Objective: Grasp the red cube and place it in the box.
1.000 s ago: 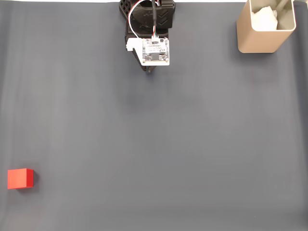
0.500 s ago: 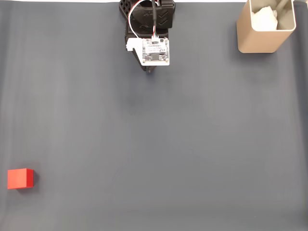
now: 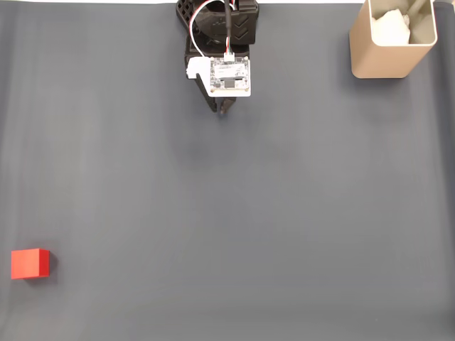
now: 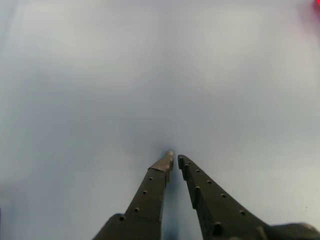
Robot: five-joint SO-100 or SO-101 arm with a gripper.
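The red cube (image 3: 30, 263) sits square to the frame, no long axis, far down-left of the box (image 3: 390, 44) on the grey surface (image 3: 284, 213). The tool (image 4: 174, 157), nearly closed and empty, hangs left of the box.

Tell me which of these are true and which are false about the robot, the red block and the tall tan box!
1. The red cube sits on the mat near the bottom left corner of the fixed view. True.
2. The gripper is holding the red cube. False: nothing sits between its fingers, whose tips nearly touch, and the cube lies far from it.
3. The box stands at the top right of the fixed view. True.
4. The box has nothing in it. False: white crumpled paper is inside.
5. The red cube is right beside the box. False: they are at opposite corners of the grey mat.
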